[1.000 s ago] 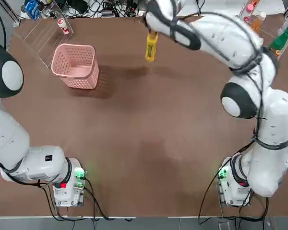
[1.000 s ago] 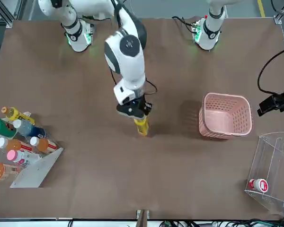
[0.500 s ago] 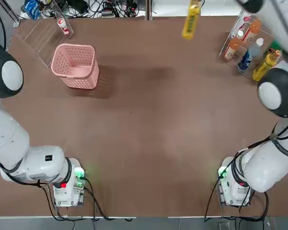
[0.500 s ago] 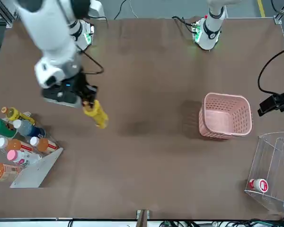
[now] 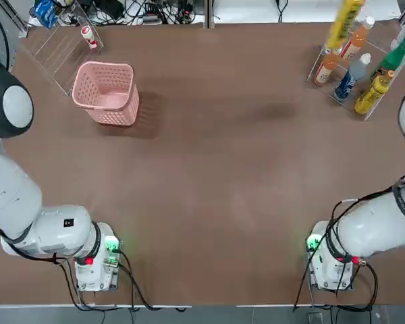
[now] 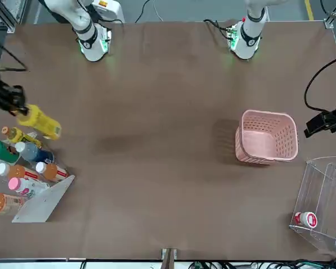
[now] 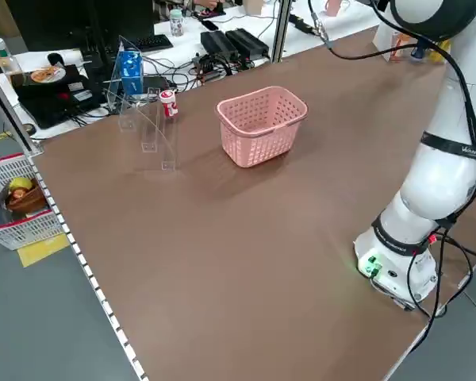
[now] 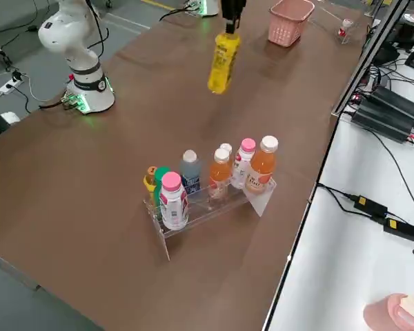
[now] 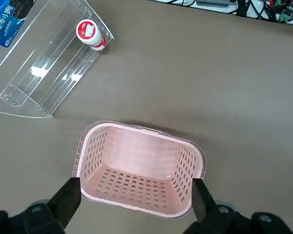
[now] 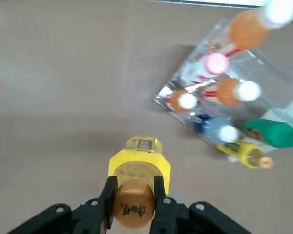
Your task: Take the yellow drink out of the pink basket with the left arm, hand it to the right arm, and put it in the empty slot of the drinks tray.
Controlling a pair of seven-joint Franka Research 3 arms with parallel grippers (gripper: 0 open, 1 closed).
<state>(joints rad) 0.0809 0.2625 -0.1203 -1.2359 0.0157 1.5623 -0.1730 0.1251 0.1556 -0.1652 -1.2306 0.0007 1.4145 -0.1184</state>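
Note:
The yellow drink (image 6: 40, 121) hangs tilted in the air, cap end clamped in my right gripper (image 6: 8, 98), which is shut on it. It hovers just beside the drinks tray (image 6: 42, 202), a clear rack holding several bottles at the table's right far corner. In the right wrist view the fingers (image 10: 108, 195) pinch the drink (image 10: 138, 171) below its cap, with the tray (image 10: 162, 99) ahead; I cannot pick out the empty slot. The pink basket (image 5: 104, 92) stands with nothing in it at the far left. My left gripper (image 9: 134, 190) hovers open high above the basket (image 9: 139, 168).
A clear acrylic stand (image 5: 61, 47) with a small red-capped bottle (image 5: 89, 35) sits behind the basket at the far left corner. Brown tabletop (image 5: 209, 169) stretches bare between basket and tray. Cables and equipment lie beyond the far edge.
The right arm has swung the yellow drink from the table's far middle over to the drinks tray on the right. The left arm has stayed still.

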